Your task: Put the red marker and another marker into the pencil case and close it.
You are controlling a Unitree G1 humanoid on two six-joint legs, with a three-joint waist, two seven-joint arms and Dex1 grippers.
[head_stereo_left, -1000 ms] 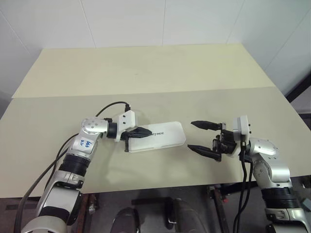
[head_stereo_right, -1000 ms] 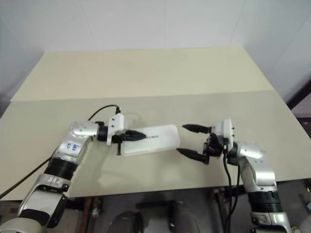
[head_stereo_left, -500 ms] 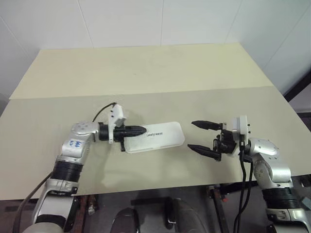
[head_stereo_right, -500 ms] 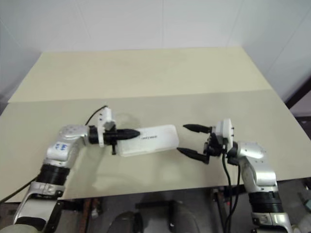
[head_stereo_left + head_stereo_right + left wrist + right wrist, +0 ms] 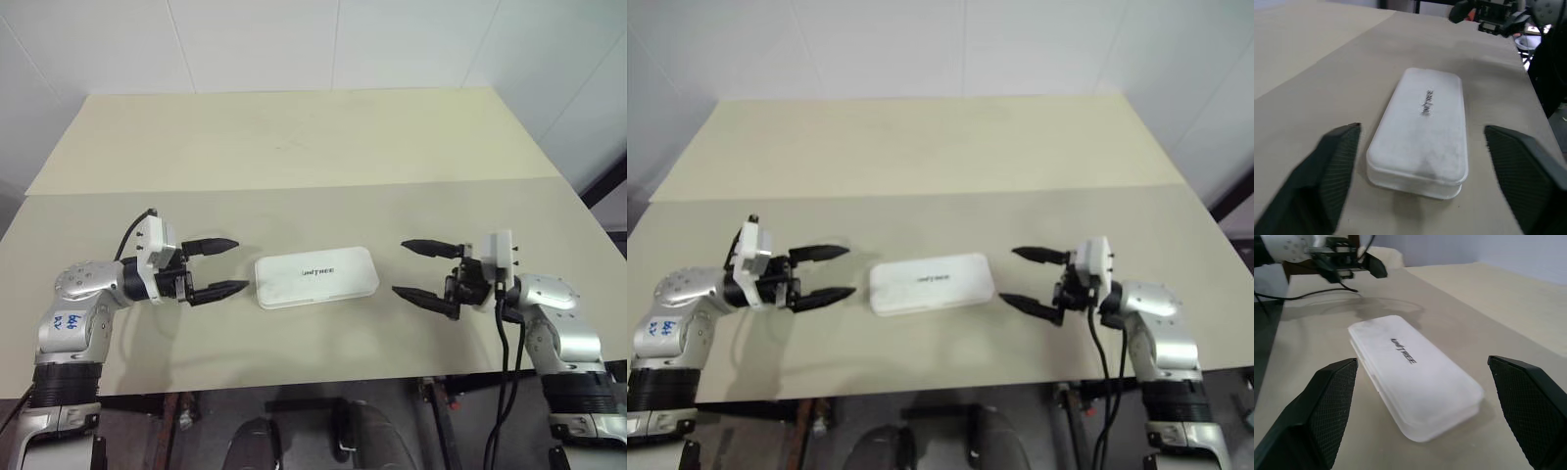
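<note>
Closed pencil case (image 5: 316, 277) lay between two empty hands on the table (image 5: 294, 157).

The white case lay flat, lid shut, long axis running left to right, its right end tipped slightly farther away. The left hand (image 5: 217, 266) and right hand (image 5: 423, 269) flanked its ends, fingers spread wide, holding nothing, both clear of it.

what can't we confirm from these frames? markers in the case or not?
- Inside of the pencil case: its shut opaque lid hides the contents in the head and wrist views, so the markers cannot be confirmed.
- Latch state: too small to tell in the head views.
- Lettering on the lid: blurred in the left wrist view.
- Left gripper and right gripper: both open, apart from the case.
</note>
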